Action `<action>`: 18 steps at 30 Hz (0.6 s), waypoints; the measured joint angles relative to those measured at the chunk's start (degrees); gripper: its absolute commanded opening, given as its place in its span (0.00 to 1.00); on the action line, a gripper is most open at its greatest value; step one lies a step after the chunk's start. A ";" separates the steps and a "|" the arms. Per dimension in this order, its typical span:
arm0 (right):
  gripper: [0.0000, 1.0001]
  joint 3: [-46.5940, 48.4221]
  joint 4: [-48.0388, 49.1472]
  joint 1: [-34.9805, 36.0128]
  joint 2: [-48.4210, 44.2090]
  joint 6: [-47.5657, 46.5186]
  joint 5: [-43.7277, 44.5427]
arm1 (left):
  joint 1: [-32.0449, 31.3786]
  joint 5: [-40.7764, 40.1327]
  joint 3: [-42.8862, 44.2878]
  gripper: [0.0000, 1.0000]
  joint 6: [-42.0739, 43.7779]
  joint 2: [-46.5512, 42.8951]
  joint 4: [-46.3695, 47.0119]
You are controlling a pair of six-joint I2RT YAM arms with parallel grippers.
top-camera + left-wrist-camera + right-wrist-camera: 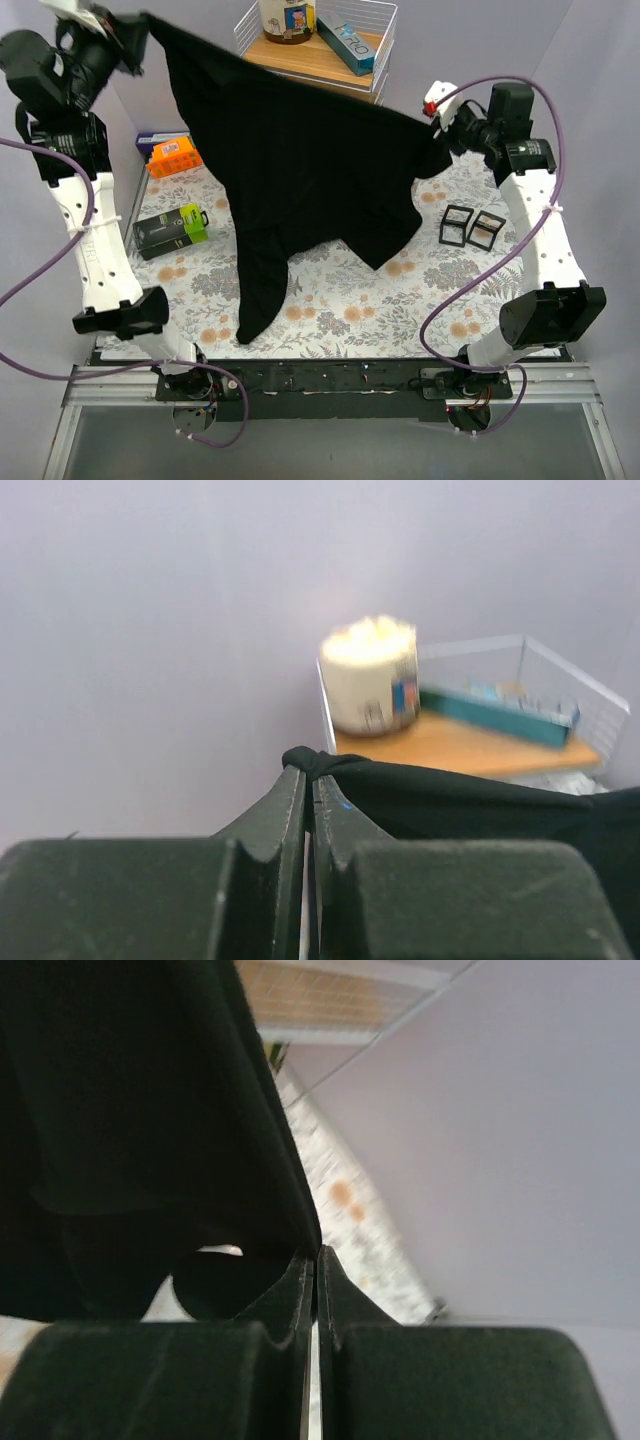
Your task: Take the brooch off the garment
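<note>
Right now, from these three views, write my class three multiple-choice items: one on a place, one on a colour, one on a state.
1. Where are the two black frames? A in the basket; B on the table beside the right arm; C on the wall.
2. What colour is the box at the table's far-left corner? A orange; B white; C purple.
3. How is the T-shirt held? A folded on the table; B by one tool only; C pinched by the left tool and the right tool.
Answers: B, they lie next to that arm; A, it shows bright orange; C, each shut tool grips an edge.
</note>
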 measured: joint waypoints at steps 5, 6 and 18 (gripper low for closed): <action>0.01 15.93 -1.07 -0.02 2.32 -0.63 -2.01 | 0.09 -1.33 12.11 0.00 -0.50 4.59 7.98; 0.01 18.91 -1.36 -0.09 2.45 -0.55 -2.03 | 0.17 -1.64 10.14 0.00 -0.26 3.39 10.38; 0.01 7.17 -3.39 -0.48 -17.22 -6.84 -2.03 | 0.81 -0.59 -15.19 0.00 9.51 -21.18 18.51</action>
